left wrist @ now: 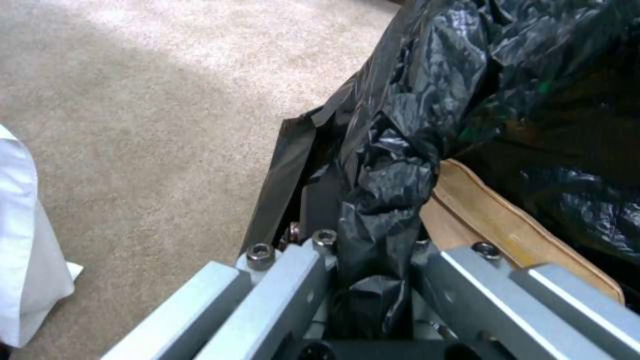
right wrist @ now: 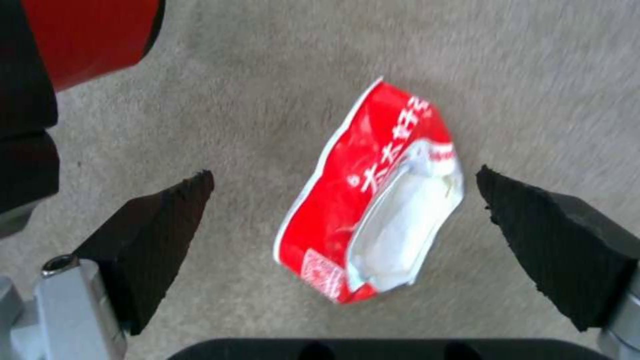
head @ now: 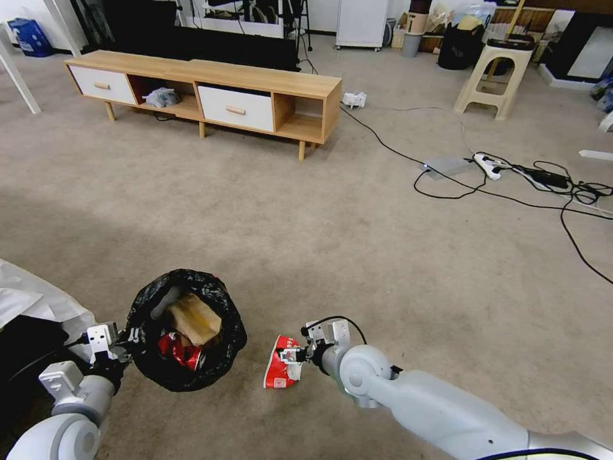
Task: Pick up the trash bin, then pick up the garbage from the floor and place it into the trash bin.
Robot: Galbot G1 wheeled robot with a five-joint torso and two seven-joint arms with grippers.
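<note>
Two grippers at work, low over the carpet [head: 332, 230]. Left gripper [left wrist: 373, 280] is clamped on the bag-covered rim of the bin [head: 185, 329], holding it up just left of centre; the wrist view shows black plastic bunched between the jaws, so how much hard rim sits inside the pinch I cannot tell. Bin already holds a brown box [head: 193, 318] and a red piece [head: 180, 349]. Right gripper [right wrist: 343, 200] hangs above the wrapper [right wrist: 373, 200], jaws spread wide, one pad [right wrist: 157, 225] on each side of it, not touching. Wrapper lies flat on the carpet just right of the bin. Risks, as I judge them: the wrapper is thin and flat, so the pads may close over it and catch only carpet pile, or nip a corner that slides out on the lift. It lies slantwise between the pads, which could make it skate sideways as they shut. If the left grip is mostly on slick bag, the bin could sag or tip and spill. Bin mouth is small and close; a careless swing could knock it.
</note>
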